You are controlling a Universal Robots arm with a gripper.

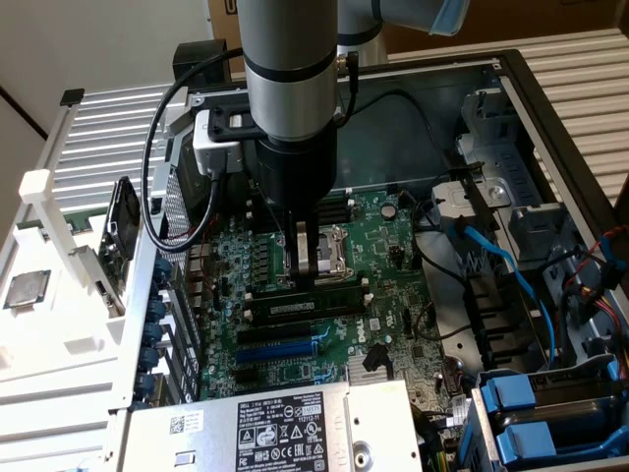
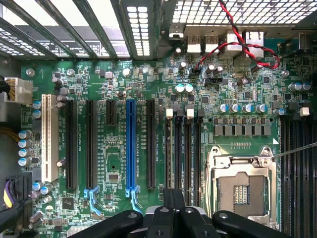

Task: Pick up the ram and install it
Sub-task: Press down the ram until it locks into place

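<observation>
Obs: gripper [image 1: 313, 278] is down inside the open computer case [image 1: 511, 88], over the motherboard [image 1: 393, 256], just beside the empty processor socket [image 2: 245, 186].

Jaws: pressed together. In the wrist view the fingertips [image 2: 173, 201] meet with no gap that I can see, directly over the bank of long black memory slots [image 2: 183, 148] next to the socket.

Ram [image 1: 300, 308]: a long, narrow stick with a white label strip. In the exterior view it stands on edge along one of those slots, just below the fingertips. I cannot tell whether the closed jaws pinch its top edge or only sit over it, because from the wrist camera the stick would be edge-on and the fingers cover that spot. Whether it is fully seated, I also cannot tell.

Handling judgement:
- Light, so weight should be no issue for the grip.
- Stiff along its length but thin; it would likely flex or crack under a twist or a sideways load.
- Chips and the contact edge are fragile, so I keep the pads off both.
- Flat faces look smooth; a shallow pinch could slip.
- Best hold, I reckon: the two flat faces near the middle of the top edge, jaws square to the board so that it hangs level with the slot.
</observation>
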